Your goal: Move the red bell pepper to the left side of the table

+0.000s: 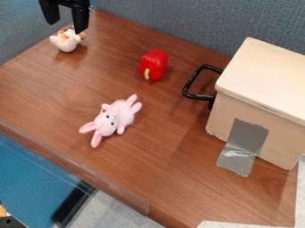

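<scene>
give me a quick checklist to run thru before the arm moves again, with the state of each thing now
1. Gripper open: ok, its fingers stand apart.
2. Gripper free of any held thing: ok, none seen in its grasp.
3. Gap between gripper and small white toy: cannot tell, they overlap in the picture.
4. Pink plush rabbit away from the gripper: ok, it lies nearer the table's front edge.
5. Red pepper apart from the black handle: ok, bare wood shows between.
6. Lid down on the wooden box: ok, it looks closed.
</scene>
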You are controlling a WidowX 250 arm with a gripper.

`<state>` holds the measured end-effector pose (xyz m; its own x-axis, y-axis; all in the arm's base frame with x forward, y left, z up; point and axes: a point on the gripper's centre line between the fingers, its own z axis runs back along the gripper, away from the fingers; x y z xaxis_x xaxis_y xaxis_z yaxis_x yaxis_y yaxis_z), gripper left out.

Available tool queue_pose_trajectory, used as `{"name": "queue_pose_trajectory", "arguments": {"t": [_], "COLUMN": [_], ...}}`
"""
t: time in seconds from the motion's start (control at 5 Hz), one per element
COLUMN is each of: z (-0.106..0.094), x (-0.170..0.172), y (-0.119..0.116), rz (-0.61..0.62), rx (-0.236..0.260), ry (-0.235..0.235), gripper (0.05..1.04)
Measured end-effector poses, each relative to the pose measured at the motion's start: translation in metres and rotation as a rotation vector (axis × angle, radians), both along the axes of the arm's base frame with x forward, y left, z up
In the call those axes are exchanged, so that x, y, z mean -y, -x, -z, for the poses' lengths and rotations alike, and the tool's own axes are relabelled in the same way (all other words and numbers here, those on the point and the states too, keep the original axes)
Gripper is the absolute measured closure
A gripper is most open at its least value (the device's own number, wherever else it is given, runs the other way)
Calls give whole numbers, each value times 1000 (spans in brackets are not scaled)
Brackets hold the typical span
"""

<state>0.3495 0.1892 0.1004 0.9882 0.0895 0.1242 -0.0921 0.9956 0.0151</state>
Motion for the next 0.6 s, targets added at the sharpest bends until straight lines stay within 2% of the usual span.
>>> {"name": "queue_pose_trajectory", "arguments": {"t": [0.2,0.4,0.6], "z": [14,15,13], "x": [2,48,99], "y": [0,-21,-48], "rz": [-8,44,103], "rx": [-31,-36,-18], "ry": [27,83,105], "gripper": [83,83,83]}}
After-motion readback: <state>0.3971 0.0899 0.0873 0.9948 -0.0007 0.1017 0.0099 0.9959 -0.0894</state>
